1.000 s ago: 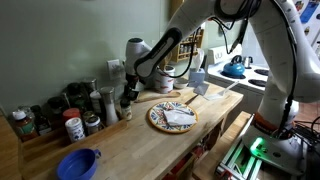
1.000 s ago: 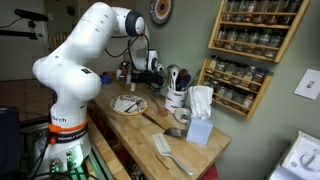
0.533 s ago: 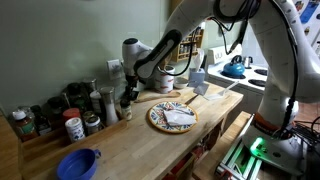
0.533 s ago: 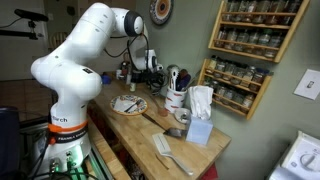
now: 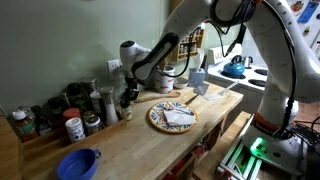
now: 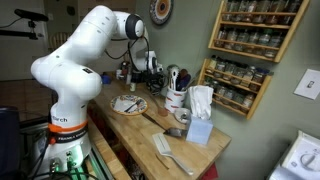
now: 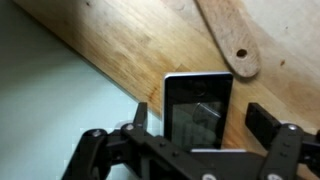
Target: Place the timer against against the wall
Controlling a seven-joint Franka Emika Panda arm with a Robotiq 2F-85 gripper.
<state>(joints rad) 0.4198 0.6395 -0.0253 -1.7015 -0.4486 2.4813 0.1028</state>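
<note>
In the wrist view the timer point(image 7: 197, 105), a dark flat box with a pale rim, stands on the wooden counter point(image 7: 130, 40) close to the pale green wall point(image 7: 40, 110). My gripper point(image 7: 200, 116) is open and straddles it. One finger sits close beside the timer's wall side, and a gap of bare wood shows between the timer and the opposite finger. In both exterior views the gripper point(image 5: 127, 98) point(image 6: 133, 73) hangs low over the counter by the wall point(image 5: 60, 40), near the white outlet plate point(image 5: 115, 67). The timer itself is hidden there.
A wooden spoon point(image 7: 225, 40) lies just past the timer. Spice jars and bottles point(image 5: 72, 122) line the wall. A patterned plate with a cloth point(image 5: 172, 117) and a blue bowl point(image 5: 78, 163) sit on the counter. A tissue box point(image 6: 199, 128) and utensil crock point(image 6: 177, 92) stand further along.
The wrist has shifted slightly toward the wall. The jaws stay open.
</note>
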